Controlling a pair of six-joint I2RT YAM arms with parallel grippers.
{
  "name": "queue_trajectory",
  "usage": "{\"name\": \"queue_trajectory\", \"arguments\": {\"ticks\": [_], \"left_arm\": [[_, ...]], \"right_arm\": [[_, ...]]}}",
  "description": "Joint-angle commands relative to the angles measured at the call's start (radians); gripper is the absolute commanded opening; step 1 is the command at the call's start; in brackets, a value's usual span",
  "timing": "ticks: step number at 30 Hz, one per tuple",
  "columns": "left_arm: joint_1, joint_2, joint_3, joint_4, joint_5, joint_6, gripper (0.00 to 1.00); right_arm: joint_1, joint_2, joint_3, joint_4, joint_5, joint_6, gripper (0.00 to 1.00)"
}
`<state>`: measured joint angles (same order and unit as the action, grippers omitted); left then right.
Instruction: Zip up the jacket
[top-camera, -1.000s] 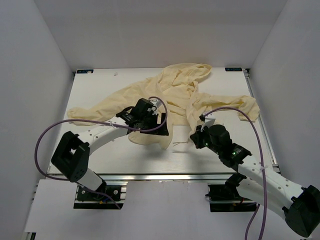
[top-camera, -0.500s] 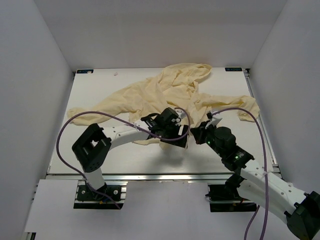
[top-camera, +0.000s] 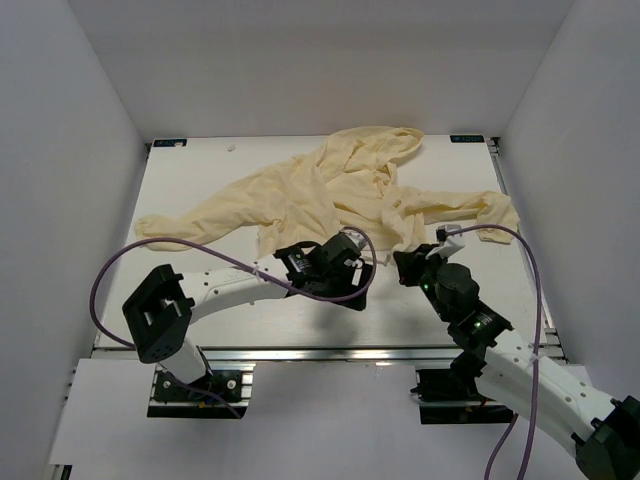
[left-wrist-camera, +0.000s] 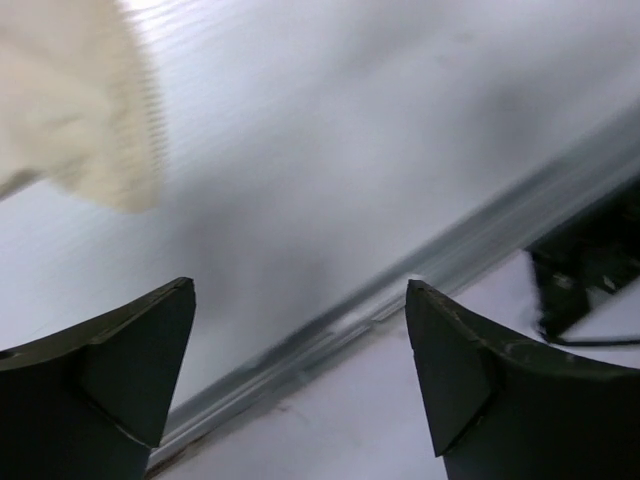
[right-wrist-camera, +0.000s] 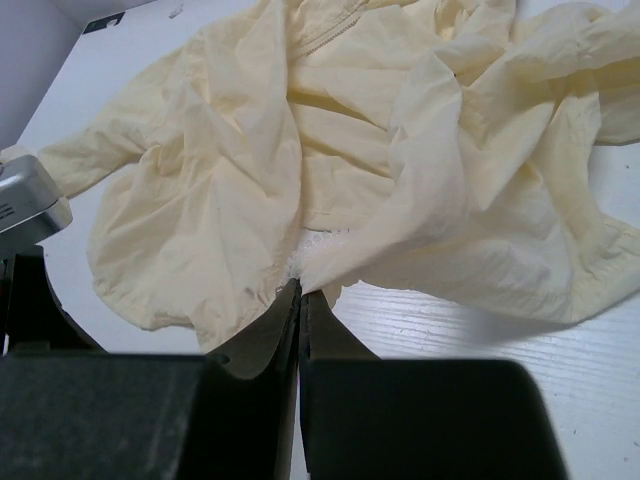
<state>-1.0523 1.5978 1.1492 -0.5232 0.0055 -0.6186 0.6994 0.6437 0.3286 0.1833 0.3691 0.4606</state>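
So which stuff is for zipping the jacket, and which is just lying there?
For the job: jacket, right gripper pinching its edge, left gripper, open.
Just lying about: table, purple cable, tiny white speck near the far left corner.

One jacket (top-camera: 320, 185), two arms (top-camera: 225, 287) (top-camera: 505, 350), two tools (left-wrist-camera: 300, 375) (right-wrist-camera: 300, 298), probably two cables (top-camera: 140, 245) (top-camera: 538, 290).
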Motion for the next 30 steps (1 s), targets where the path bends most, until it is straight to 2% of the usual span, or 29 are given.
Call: {"name": "queue_trajectory", "arguments": {"ticks": [1, 5, 7, 11, 21, 26, 30], "left_arm": [[0.020, -0.059, 0.013, -0.171, -0.238, -0.038, 0.97], [0.084, -0.058, 0.032, -0.233, -0.300, -0.014, 0.98], [0.101, -0.041, 0.024, -0.212, -0.294, 0.057, 0.98], [0.101, 0.030, 0.040, -0.201, -0.294, 0.140, 0.98], [0.124, 0.186, 0.153, -0.215, -0.392, 0.183, 0.98], [0.140, 0.211, 0.159, -0.213, -0.352, 0.214, 0.95], [0.141, 0.202, 0.133, -0.172, -0.251, 0.235, 0.93]], "right_arm": [[-0.006, -0.039, 0.004, -0.030, 0.022, 0.003, 0.00], [-0.008, -0.046, 0.041, -0.172, 0.007, -0.010, 0.00], [-0.008, -0.044, 0.046, -0.239, 0.011, -0.013, 0.00], [-0.008, -0.041, 0.046, -0.265, -0.004, -0.017, 0.00], [-0.009, -0.004, 0.092, -0.291, -0.064, -0.056, 0.00], [-0.009, -0.013, 0.090, -0.294, -0.056, -0.056, 0.00], [-0.011, -0.006, 0.086, -0.303, -0.052, -0.050, 0.00]]}}
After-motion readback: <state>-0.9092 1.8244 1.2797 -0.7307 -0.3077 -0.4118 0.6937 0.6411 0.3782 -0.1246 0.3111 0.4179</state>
